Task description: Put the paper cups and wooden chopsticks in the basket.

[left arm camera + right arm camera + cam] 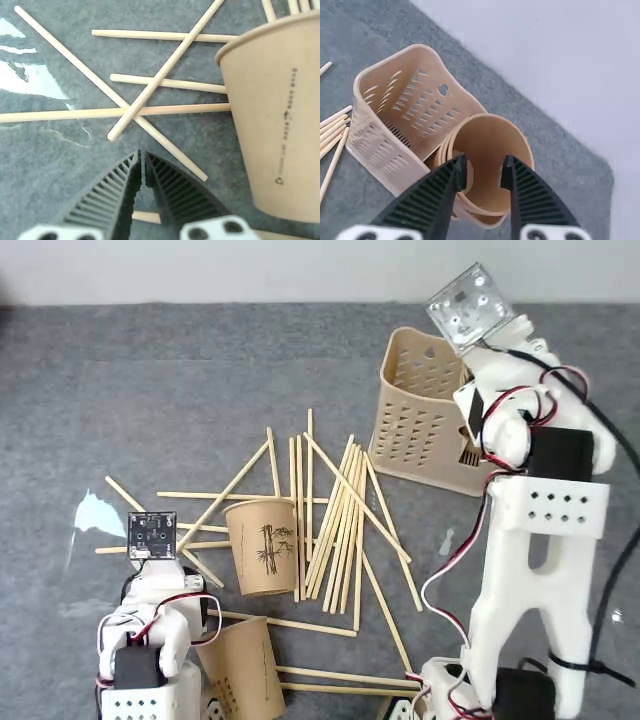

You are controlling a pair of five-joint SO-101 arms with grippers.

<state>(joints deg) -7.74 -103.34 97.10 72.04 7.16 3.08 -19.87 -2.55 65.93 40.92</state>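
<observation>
Right gripper (482,162) hangs with its jaws parted over the basket (395,100), above nested paper cups (490,135) standing inside it.
Loose wooden chopsticks (340,520) lie crisscrossed on the grey mat (200,390) just beside the basket. Past them, farther from the basket, one paper cup (262,545) lies on its side among the sticks, and a second paper cup (245,665) lies farther still. Left gripper (141,156), closed and empty, sits well away from the basket, above crossed chopsticks beside the first fallen cup.

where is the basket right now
High view: the basket stands at the far right of the table, just beyond the chopsticks. The right claw hovers over it, with a paper cup in one end.
</observation>
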